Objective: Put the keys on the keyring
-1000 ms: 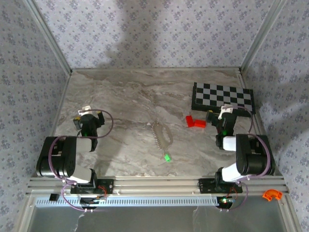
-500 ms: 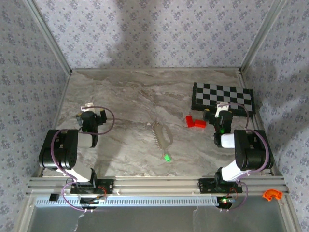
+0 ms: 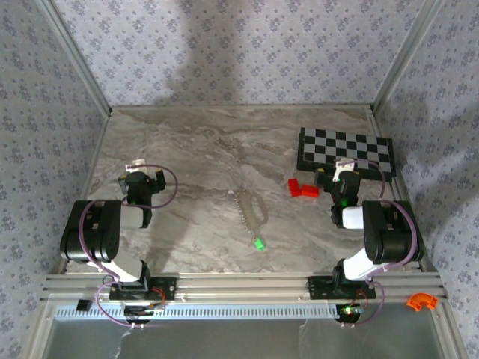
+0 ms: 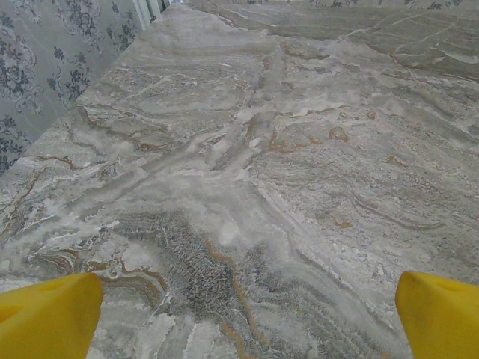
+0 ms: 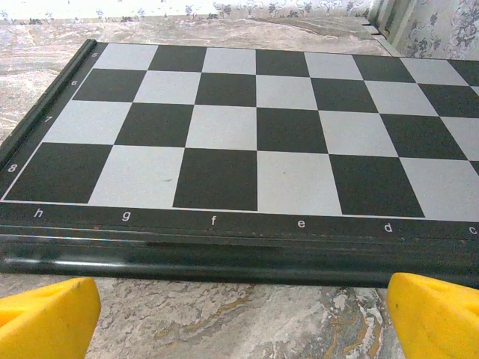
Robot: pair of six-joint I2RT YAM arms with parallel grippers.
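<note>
The keys show as one tiny bright green piece (image 3: 259, 243) lying on the marble table near the front centre. Just beyond it lies the keyring (image 3: 249, 207), a thin silvery-grey floppy loop stretched away from the camera. My left gripper (image 3: 142, 178) hovers at the left of the table, well apart from both. It is open, its yellow fingertips (image 4: 49, 318) spread over bare marble in the left wrist view. My right gripper (image 3: 343, 173) is at the right, open too, its yellow fingertips (image 5: 438, 314) spread before the chessboard's near rim.
A black and white chessboard (image 3: 346, 149) lies at the back right, its rim (image 5: 224, 250) close in front of the right gripper. A red piece (image 3: 302, 188) sits left of that gripper. An orange curved piece (image 3: 421, 301) rests off the table at front right. Patterned walls enclose three sides.
Both arms shifted their grippers slightly farther from the bases in the first half second, then held still. The green key and keyring have not moved.
</note>
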